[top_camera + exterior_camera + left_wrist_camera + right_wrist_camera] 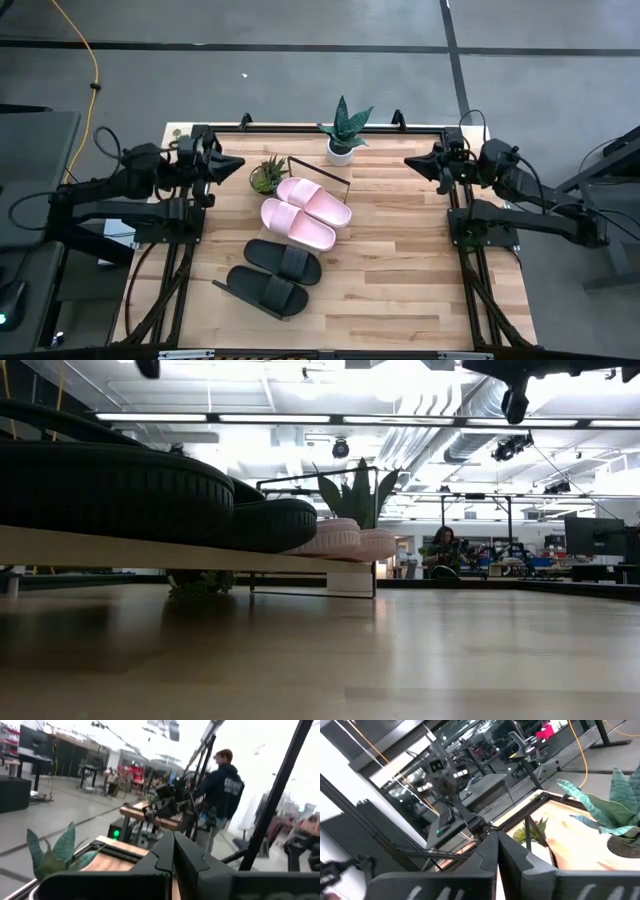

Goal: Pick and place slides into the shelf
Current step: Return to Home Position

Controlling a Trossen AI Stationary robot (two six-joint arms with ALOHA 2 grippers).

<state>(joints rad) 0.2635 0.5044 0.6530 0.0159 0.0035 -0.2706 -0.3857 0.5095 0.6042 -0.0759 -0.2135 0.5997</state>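
**Slides (297,222) all on the shelf (120,550), both arms up at the far corners**

Slides sit four in a slanted row across the middle of the desk (400,280); the two pink slides (318,200) lie side by side and touching at the far end of the row, next to the shelf's thin dark frame (322,170); the two black slides (266,290) lie at the near end, also side by side, the closer one just beside the second pink one. From desk level the shelf shows as a pale board raised off the desk, with the black pair looming nearest on top of it and the pink pair beyond.

The left gripper (235,163) hangs over the far-left part of the desk, pointing inward; its fingers (165,852) are pressed together with nothing between them; a small spiky plant (268,175) stands just beside it. The right gripper (412,162) hangs over the far-right part, pointing back toward the left one; its fingers (487,852) are likewise pressed together and empty. Both grippers are well apart from the slides.

A tall-leaved plant in a white pot (343,138) stands at the desk's far edge between the two grippers; a person in a dark hooded top (222,785) stands in the room beyond the desk.
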